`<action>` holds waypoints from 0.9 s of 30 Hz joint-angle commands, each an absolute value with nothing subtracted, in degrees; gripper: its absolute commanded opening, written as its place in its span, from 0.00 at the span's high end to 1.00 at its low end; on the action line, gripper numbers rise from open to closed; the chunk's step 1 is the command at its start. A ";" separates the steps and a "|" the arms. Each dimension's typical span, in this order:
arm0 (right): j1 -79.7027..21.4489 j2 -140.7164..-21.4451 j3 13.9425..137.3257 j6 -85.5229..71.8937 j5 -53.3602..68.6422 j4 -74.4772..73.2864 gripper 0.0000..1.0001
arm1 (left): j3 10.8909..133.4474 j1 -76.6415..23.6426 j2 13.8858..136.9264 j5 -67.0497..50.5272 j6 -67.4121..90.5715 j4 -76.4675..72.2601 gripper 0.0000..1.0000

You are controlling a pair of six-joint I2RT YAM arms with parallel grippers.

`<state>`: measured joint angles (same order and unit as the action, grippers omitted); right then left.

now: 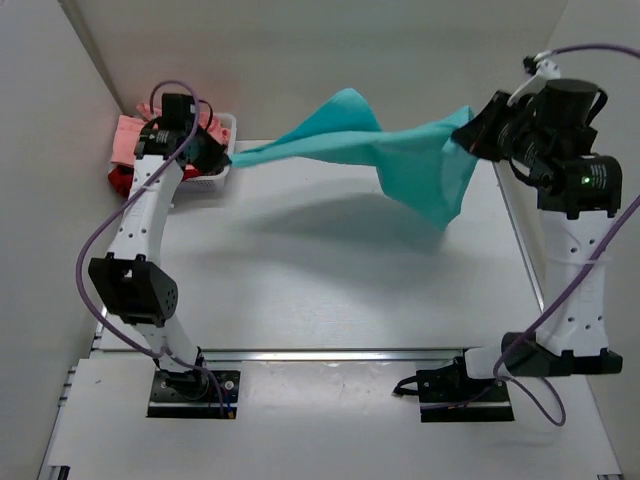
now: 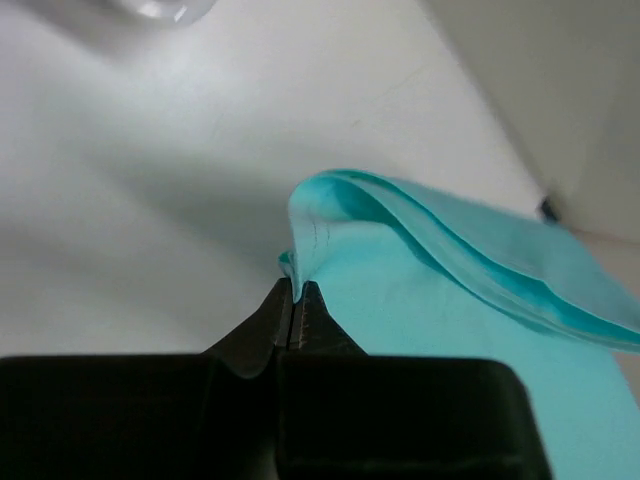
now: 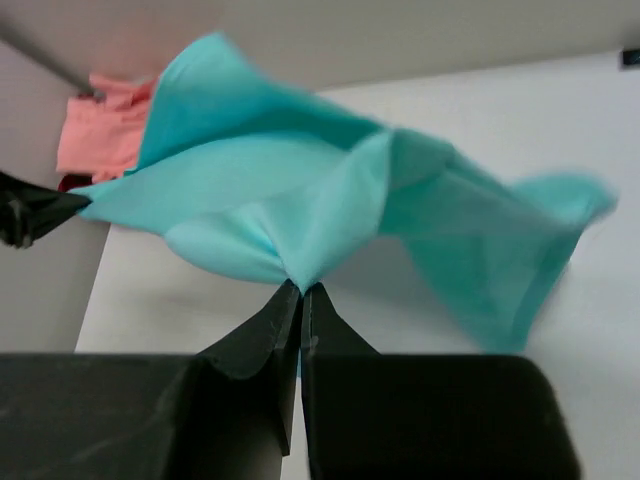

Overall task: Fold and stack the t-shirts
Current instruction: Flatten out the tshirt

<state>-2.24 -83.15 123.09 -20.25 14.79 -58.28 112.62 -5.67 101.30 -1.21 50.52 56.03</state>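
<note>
Pretty bare setup: matte white table [image 1: 330, 290], plain off-white walls [image 1: 300, 50] boxing it in at the back and left, a silver aluminium rail [image 1: 330, 354] along the near edge. Soft, even light, faint shadows.

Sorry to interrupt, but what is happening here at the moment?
Both arms hold the teal t-shirt in the air above the table, stretched between them. The left gripper pinches one edge and the right gripper another. The salmon pink shirt and the dark red shirt lie in the white basket, far left.
</note>
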 commanded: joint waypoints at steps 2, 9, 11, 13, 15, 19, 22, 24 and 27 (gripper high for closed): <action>-1.59 -77.99 109.71 -20.82 16.96 -63.03 1.00 | 99.07 -6.59 96.34 -4.31 49.75 57.57 1.00; 4.30 -76.46 127.32 -21.43 14.15 -63.90 1.00 | 117.88 -5.98 96.40 -3.34 48.34 65.37 1.00; 8.76 -76.64 129.72 -22.58 16.68 -62.32 1.00 | 128.29 -5.37 98.51 -1.94 48.95 68.36 1.00; 11.07 -76.21 127.28 -23.81 19.77 -56.89 1.00 | 135.07 -4.40 100.28 -3.07 50.35 68.29 1.00; 8.54 -77.95 123.94 -24.44 18.37 -55.64 1.00 | 131.50 -3.34 99.59 -5.35 52.11 62.96 1.00; 4.22 -85.06 119.54 -22.94 15.13 -52.31 1.00 | 121.39 -5.27 101.24 -6.15 53.96 54.34 1.00; 3.26 -91.64 121.10 -21.63 14.33 -51.50 1.00 | 121.98 -6.41 104.67 -7.21 54.23 50.81 1.00; 3.43 -97.88 124.35 -20.57 14.77 -51.68 1.00 | 125.67 -6.77 108.87 -6.59 53.88 50.71 1.00; 3.25 -103.34 132.15 -20.21 15.64 -52.03 1.00 | 135.94 -6.59 114.67 -5.54 53.17 53.16 1.00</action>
